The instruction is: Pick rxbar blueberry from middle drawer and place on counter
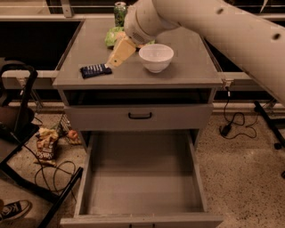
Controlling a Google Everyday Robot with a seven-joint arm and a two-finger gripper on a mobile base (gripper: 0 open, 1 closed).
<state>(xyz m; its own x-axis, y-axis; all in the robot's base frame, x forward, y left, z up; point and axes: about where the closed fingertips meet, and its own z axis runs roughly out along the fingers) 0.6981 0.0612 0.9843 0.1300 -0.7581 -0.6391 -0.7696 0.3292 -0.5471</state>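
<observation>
The rxbar blueberry (pixel 95 70), a flat dark navy bar, lies on the left front of the gray counter (pixel 187 73). My gripper (pixel 111 62), with yellowish tips, hangs just right of and slightly above the bar's right end, reaching down from the upper right. It holds nothing that I can see. The middle drawer (pixel 142 182) is pulled wide open below the cabinet front, and its gray floor is bare.
A white bowl (pixel 156 57) stands on the counter right of the gripper. A green snack bag (pixel 111 36) and a green can (pixel 120 10) sit behind it. A shut drawer front with a black handle (pixel 140 116) is above the open drawer. A chip bag (pixel 44 144), cables and a black frame (pixel 20 116) are on the floor at left.
</observation>
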